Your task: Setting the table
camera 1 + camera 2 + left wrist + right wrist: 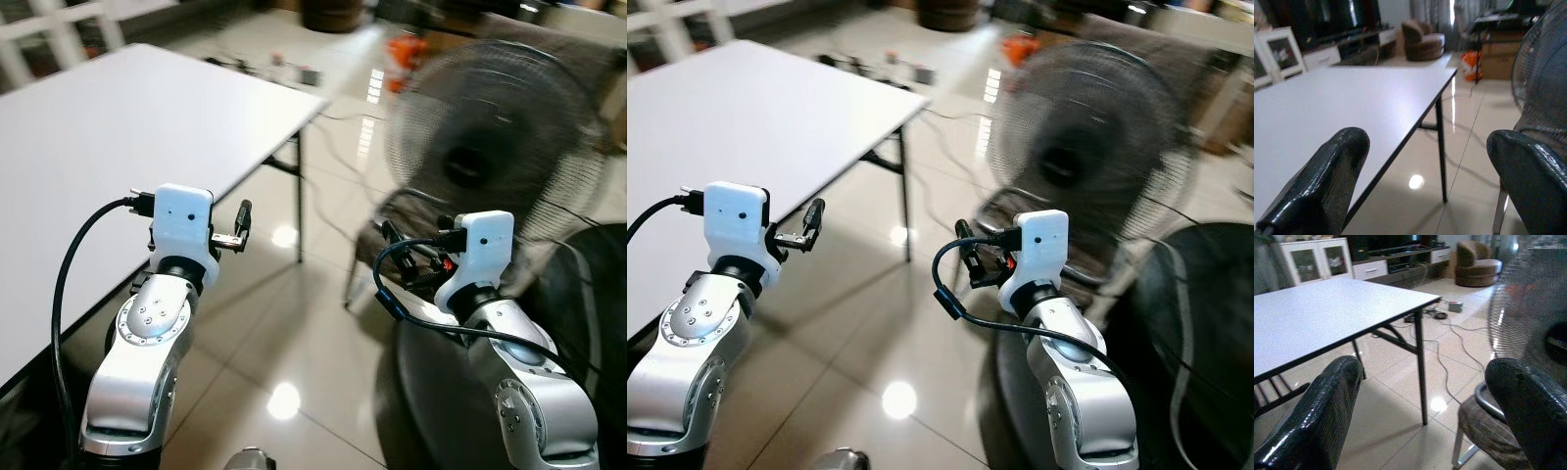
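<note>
A long white folding table (118,137) stands bare on my left, its near corner by a black leg (300,211). My left gripper (238,230) is raised just off the table's long edge. In the left wrist view its fingers (1327,186) stand wide apart and open, with nothing between them. My right gripper (397,247) is held up in front of a standing fan (490,147). It is open too, and its fingers (1317,416) frame the table edge and floor, with nothing held.
The fan's large round grille is close ahead on the right. Below it is a cushioned metal stool (1488,428). A dark round object (588,294) sits at the lower right. Cables (1449,340) trail over the glossy tiled floor (284,352). A brown armchair (1476,264) stands far back.
</note>
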Robot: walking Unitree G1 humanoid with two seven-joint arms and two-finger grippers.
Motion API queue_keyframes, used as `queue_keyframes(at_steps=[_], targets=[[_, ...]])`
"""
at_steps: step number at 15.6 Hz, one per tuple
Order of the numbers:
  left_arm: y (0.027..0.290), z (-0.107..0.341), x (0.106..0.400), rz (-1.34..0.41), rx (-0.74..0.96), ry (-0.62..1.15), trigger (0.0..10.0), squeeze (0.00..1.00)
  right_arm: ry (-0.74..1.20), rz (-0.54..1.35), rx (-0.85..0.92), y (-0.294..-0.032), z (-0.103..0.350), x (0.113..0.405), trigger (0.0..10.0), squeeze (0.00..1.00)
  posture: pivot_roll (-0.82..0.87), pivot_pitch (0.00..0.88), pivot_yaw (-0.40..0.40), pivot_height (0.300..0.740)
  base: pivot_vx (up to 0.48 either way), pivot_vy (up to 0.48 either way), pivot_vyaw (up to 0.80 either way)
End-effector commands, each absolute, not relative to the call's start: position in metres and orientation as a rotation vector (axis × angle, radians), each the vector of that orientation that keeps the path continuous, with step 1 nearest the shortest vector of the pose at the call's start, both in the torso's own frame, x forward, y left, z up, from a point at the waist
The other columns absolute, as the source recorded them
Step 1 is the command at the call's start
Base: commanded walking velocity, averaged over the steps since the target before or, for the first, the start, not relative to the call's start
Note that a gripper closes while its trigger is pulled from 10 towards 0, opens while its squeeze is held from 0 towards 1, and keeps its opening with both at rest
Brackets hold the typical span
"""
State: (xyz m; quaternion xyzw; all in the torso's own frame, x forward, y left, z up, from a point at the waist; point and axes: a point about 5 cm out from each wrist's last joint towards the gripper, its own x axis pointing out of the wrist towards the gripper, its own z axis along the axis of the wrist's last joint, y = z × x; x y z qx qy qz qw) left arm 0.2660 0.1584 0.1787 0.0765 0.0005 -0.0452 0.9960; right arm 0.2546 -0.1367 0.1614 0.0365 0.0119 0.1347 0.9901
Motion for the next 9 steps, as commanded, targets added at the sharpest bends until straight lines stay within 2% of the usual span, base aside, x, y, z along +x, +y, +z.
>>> queue_keyframes(at_steps=[1,2,4,9], targets=[[0.157,0.177,0.262,-0.108,0.110,0.021,10.0,0.00,-0.014,0.299,0.075,-0.134,0.168,0.256,10.0,0.00,-0.07,0.000,0.004,0.740,0.000,0.000,0.80],[0.158,0.175,0.260,-0.107,0.095,0.028,10.0,0.00,-0.015,0.304,0.075,-0.134,0.168,0.256,10.0,0.00,-0.07,0.000,0.004,0.740,0.000,0.000,0.80],[0.166,0.173,0.258,-0.051,0.235,0.011,10.0,0.00,-0.017,0.298,0.103,-0.134,0.169,0.258,10.0,0.00,-0.05,0.000,-0.015,0.740,0.000,0.000,0.80],[0.168,0.180,0.247,-0.040,0.254,-0.024,10.0,0.00,0.011,0.412,0.103,-0.128,0.166,0.263,10.0,0.00,0.00,0.000,-0.055,0.740,0.000,0.000,0.80]])
